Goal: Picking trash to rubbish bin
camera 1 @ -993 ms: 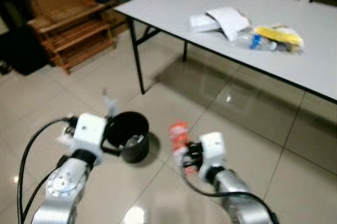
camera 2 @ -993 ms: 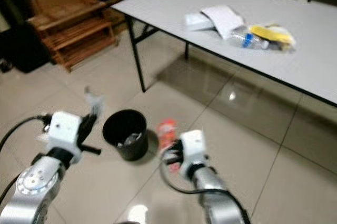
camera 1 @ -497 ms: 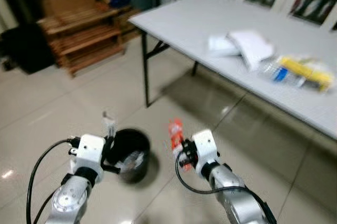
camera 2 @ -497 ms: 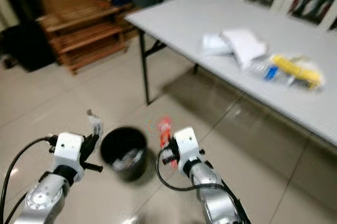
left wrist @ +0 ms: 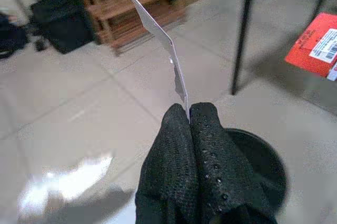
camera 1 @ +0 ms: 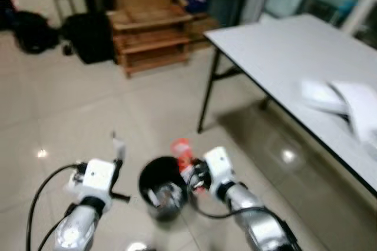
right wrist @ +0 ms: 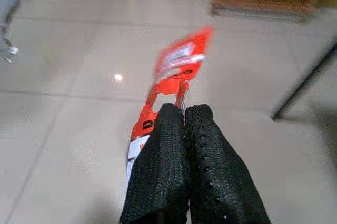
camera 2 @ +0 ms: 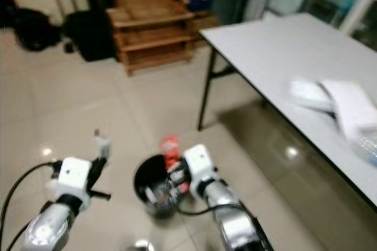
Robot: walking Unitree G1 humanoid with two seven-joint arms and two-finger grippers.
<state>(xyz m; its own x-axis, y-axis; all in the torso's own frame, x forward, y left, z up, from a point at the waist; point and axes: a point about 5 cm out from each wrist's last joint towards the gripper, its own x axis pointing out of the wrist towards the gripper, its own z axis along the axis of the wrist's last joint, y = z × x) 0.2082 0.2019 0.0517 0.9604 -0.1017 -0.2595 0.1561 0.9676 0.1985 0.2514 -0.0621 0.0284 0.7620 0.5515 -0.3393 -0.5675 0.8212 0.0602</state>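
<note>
Right claw (right wrist: 184, 113) is clamping its fingers together on an orange-red wrapper (right wrist: 176, 74), holding it upright by the right-hand rim of the black rubbish bin (camera 1: 160, 191) that is standing on the tiled floor (camera 1: 88, 109). Left claw (left wrist: 188, 112) is pinching a thin pale scrap (left wrist: 158, 37), fingers closed on it, just beside the bin on the robot's left. Bin is already holding some trash. White desk (camera 1: 283, 56) is carrying blurred pale items at right.
</note>
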